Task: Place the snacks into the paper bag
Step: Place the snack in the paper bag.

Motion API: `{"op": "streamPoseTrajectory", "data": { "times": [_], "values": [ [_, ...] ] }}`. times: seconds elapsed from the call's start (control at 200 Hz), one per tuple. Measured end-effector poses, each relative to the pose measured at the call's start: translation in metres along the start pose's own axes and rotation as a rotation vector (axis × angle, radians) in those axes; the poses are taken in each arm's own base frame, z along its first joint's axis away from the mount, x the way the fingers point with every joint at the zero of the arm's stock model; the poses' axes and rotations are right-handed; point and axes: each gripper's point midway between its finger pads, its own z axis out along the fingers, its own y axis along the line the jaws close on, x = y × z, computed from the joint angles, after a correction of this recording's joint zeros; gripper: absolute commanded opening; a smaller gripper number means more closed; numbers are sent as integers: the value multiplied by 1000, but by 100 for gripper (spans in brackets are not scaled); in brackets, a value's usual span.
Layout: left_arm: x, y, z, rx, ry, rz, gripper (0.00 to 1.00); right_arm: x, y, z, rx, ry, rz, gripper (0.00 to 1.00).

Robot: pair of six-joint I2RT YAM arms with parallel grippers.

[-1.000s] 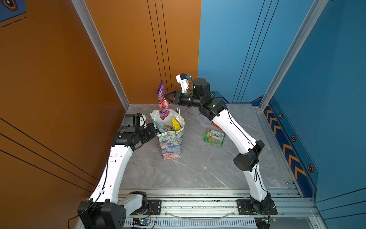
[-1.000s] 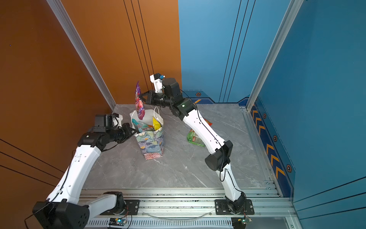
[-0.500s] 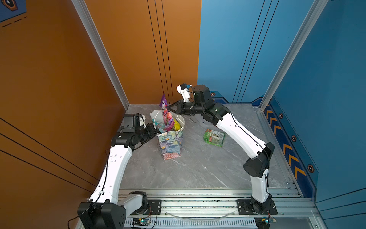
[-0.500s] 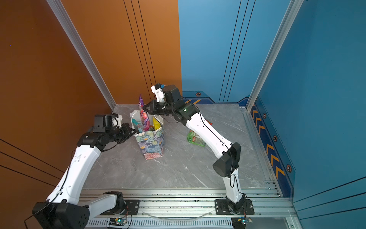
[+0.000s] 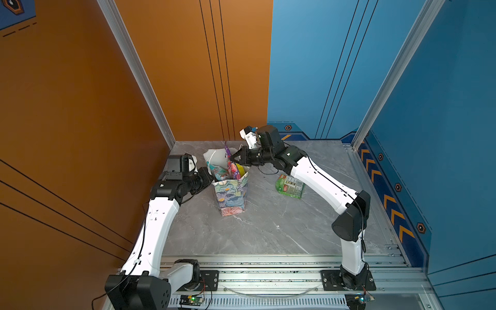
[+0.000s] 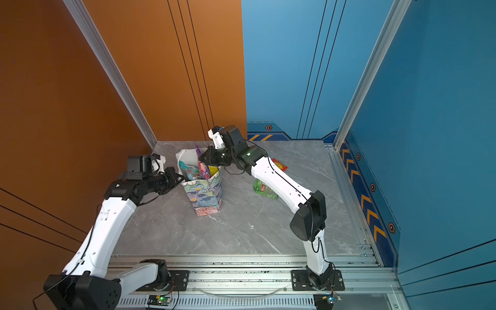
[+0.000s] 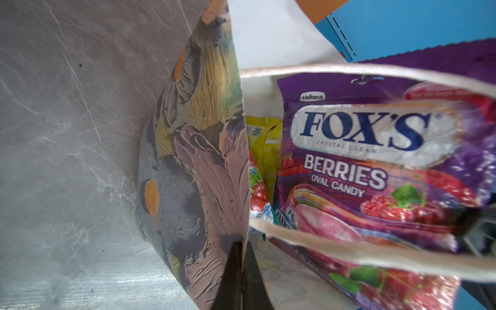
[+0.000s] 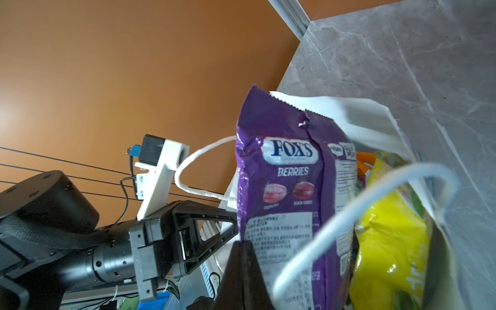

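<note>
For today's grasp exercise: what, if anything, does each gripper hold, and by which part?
Left gripper pinches the bag by its side wall at the rim. Right gripper pinches the purple packet by a side edge.

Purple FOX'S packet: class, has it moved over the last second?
Yes. In a top view the purple FOX'S packet has sunk from above the paper bag into it, only its top clearing the rim.

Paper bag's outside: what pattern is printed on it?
The upright paper gift bag shows painted pastel flowers; clearest in the left wrist view.
</note>
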Motion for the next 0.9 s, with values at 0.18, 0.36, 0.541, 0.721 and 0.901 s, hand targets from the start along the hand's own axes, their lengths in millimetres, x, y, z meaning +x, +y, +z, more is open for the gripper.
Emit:
{"op": "streamPoseTrajectory", "data": {
  "times": [0.18,0.36,0.541,0.721,0.901],
  "values": [
    [0,0,0,0,0,0,0,1,-6,1,25,-3,6,0],
    [0,0,0,0,0,0,0,6,-9,5,52,11,-9,0],
    [0,0,0,0,0,0,0,15,-22,20,100,44,-12,0],
    [0,0,0,-1,0,-1,0,31,-45,38,185,85,-24,0],
    [0,0,0,0,0,-1,0,37,-56,48,235,98,-40,7]
  ]
}}
